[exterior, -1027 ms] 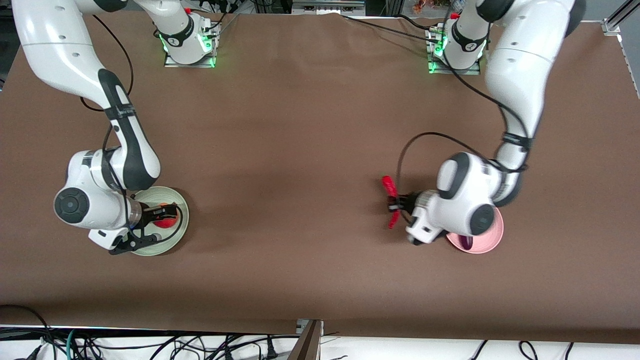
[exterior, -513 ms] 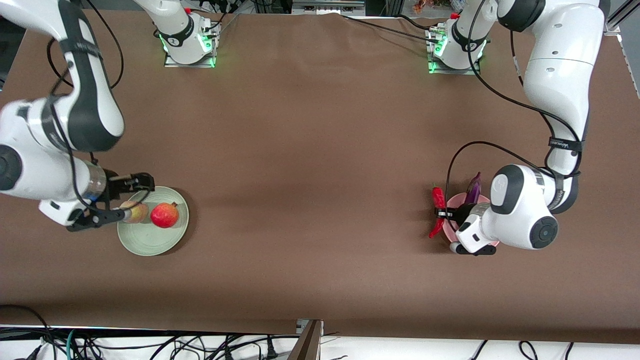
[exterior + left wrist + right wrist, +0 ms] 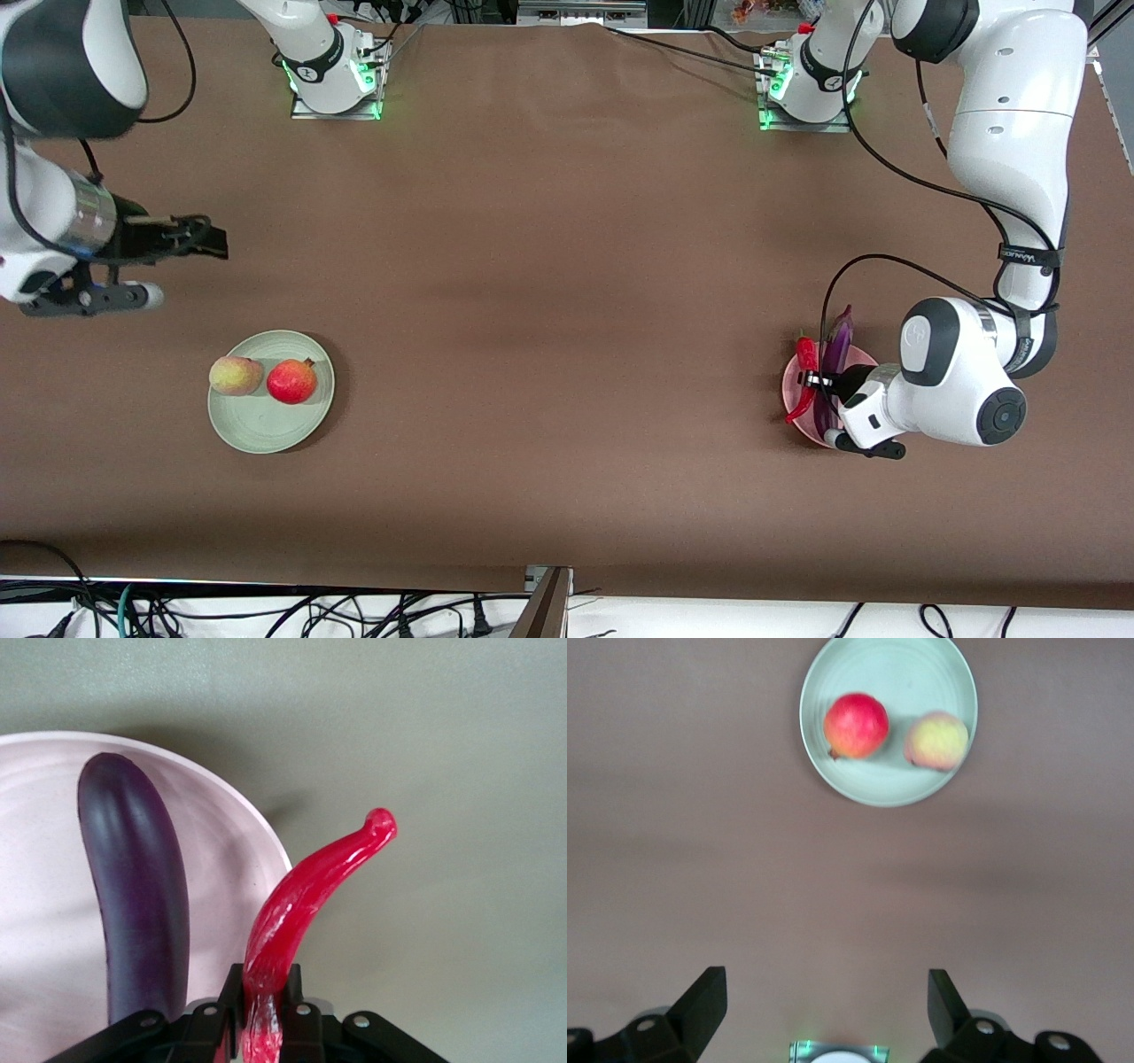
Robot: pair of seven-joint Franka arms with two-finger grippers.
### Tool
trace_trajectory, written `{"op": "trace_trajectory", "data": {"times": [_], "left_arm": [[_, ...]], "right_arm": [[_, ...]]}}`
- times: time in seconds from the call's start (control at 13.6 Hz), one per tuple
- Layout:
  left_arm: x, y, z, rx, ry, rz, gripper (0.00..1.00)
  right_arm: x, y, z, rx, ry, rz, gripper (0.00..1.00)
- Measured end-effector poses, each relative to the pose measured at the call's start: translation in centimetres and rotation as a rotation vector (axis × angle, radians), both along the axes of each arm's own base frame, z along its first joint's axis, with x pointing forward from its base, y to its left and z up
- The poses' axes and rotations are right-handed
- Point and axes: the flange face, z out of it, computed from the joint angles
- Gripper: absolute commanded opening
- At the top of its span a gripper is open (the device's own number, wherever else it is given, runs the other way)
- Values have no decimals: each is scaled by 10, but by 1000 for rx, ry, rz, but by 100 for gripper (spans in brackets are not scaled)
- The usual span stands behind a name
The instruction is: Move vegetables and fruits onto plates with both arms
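Jaws of the left gripper (image 3: 813, 381) are pressed together on the lower part of the red chili pepper (image 3: 301, 895), whose thin, glossy, curved body is gripped between the black fingers (image 3: 232, 1001) and is carried over the rim of the pink plate (image 3: 791, 390). Its hooked tip is seen to project out past the plate's edge, above the brown table covering (image 3: 549, 266). Within the pink plate, a long, slender eggplant (image 3: 133, 895) with smooth, dark purple skin is laid, just beside the chili; its rounded end is pointed toward the plate's rim. The plate itself is round, plain and matte.

Jaws of the right gripper (image 3: 182, 257) are spread wide and nothing is held between them; the gripper is raised over bare table covering at the right arm's end of the table, well apart from the pink plate. In the right wrist view the two black fingertips (image 3: 700, 1001) are seen far apart.

A second round matte plate, pale mint green (image 3: 266, 425), is set toward the right arm's end of the table, well apart from the pink plate. Two small round fruits are rested on it side by side: a pale yellow-green peach (image 3: 235, 376) with a pink blush, and a red fruit (image 3: 291, 381) with a small crown tip. The two fruits are just beside each other; whether they touch cannot be told.
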Motion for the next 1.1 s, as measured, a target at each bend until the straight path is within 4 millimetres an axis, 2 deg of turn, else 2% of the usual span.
{"op": "trace_trajectory", "data": {"times": [0.07, 0.15, 0.59, 0.88, 1.03, 1.1], "left_arm": [[0, 1, -2, 0, 1, -3, 76], [0, 2, -3, -1, 1, -8, 100], [0, 20, -8, -6, -2, -17, 100], [0, 20, -8, -7, -3, -18, 100], [3, 21, 0, -6, -17, -16, 100], [5, 22, 11, -6, -28, -16, 100]], "right_arm": [[-11, 0, 7, -5, -1, -3, 100], [-19, 0, 12, -9, -4, -2, 100], [-38, 1, 45, -36, -67, 6, 100], [-40, 9, 47, 9, -64, 52, 100], [-40, 10, 47, 16, -63, 56, 100], [-39, 9, 47, 18, -64, 60, 100]]}}
